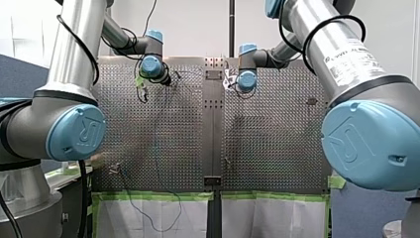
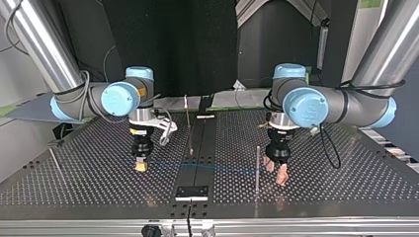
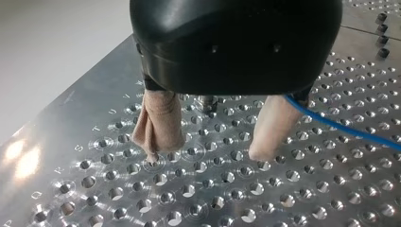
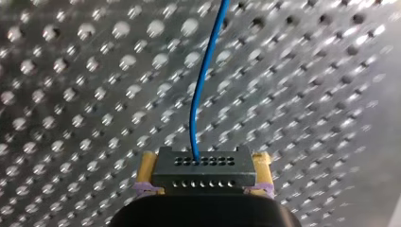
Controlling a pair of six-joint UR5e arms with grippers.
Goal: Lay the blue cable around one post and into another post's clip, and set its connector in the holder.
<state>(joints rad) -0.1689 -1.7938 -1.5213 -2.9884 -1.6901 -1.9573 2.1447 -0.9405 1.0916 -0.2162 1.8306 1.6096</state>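
My right gripper [image 4: 203, 189] is shut on the black connector [image 4: 203, 169], which sits between its yellow pads. The blue cable [image 4: 202, 80] leaves the connector and runs ahead over the perforated plate. In the top view my right gripper [image 2: 141, 165] hangs low at the left, and the blue cable [image 2: 217, 168] stretches from it to the right, towards a thin upright post [image 2: 257, 168]. My left gripper [image 2: 276, 172] stands just right of that post, open. Its beige fingers [image 3: 161, 125] are spread just above the plate, nothing between them; the cable [image 3: 340, 127] passes one finger's outer side.
A black holder block [image 2: 191, 192] sits on the centre strip near the top view's front edge. A second thin post [image 2: 187, 106] stands further back, and a slim rod [image 2: 55, 159] at the far left. The perforated table [image 2: 99, 187] spreads on both sides.
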